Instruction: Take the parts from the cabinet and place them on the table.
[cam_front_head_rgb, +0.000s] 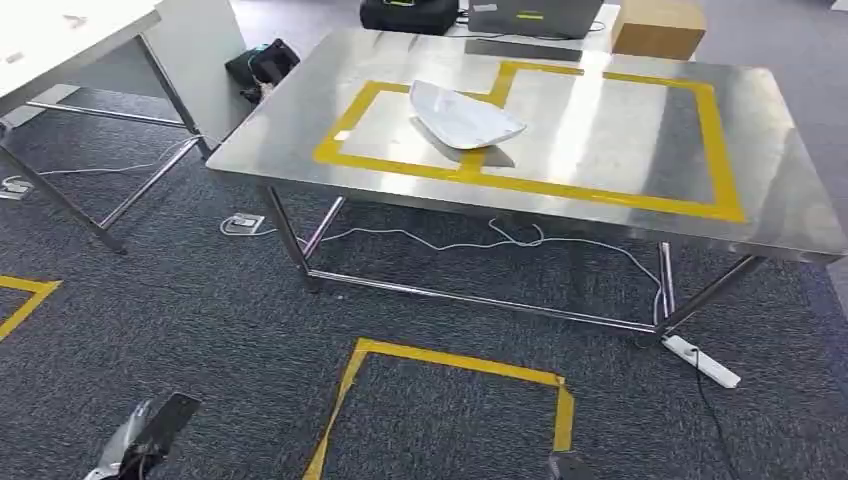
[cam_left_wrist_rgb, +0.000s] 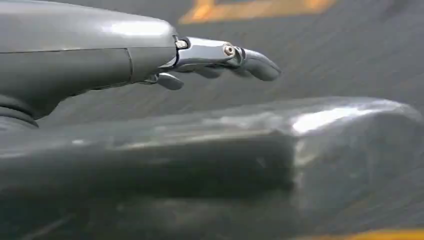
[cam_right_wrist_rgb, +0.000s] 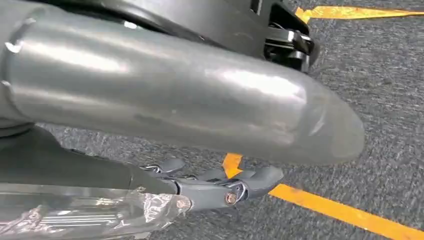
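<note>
Part (cam_front_head_rgb: 462, 115), white and curved, lies on the steel table (cam_front_head_rgb: 610, 120), straddling the yellow tape (cam_front_head_rgb: 712, 130) line near the table's left half; a cabinet I cannot make out. In the head view the left hand (cam_front_head_rgb: 140, 440) hangs low over the carpet (cam_front_head_rgb: 200, 320), well apart from the table and short of its near edge; the right hand's tip (cam_front_head_rgb: 568, 465) just pokes in, also well short of the table; so the part is far from both hands.

In the left wrist view the left hand (cam_left_wrist_rgb: 220, 60) has its fingers stretched out, slightly curved, holding nothing, with carpet behind.

In the right wrist view the right hand (cam_right_wrist_rgb: 220, 185) has fingers extended and loosely apart, grasping nothing that I can see; crinkled clear wrap (cam_right_wrist_rgb: 85, 212) sits at the wrist; a yellow floor line (cam_right_wrist_rgb: 345, 212) runs under it.

Risks, as I judge them: a white cable (cam_front_head_rgb: 480, 240) and a power strip (cam_front_head_rgb: 705, 362) lie on the floor beside the table's legs, so a step close in could snag them; any next part set down carelessly could knock the one already on the table toward its edge.
</note>
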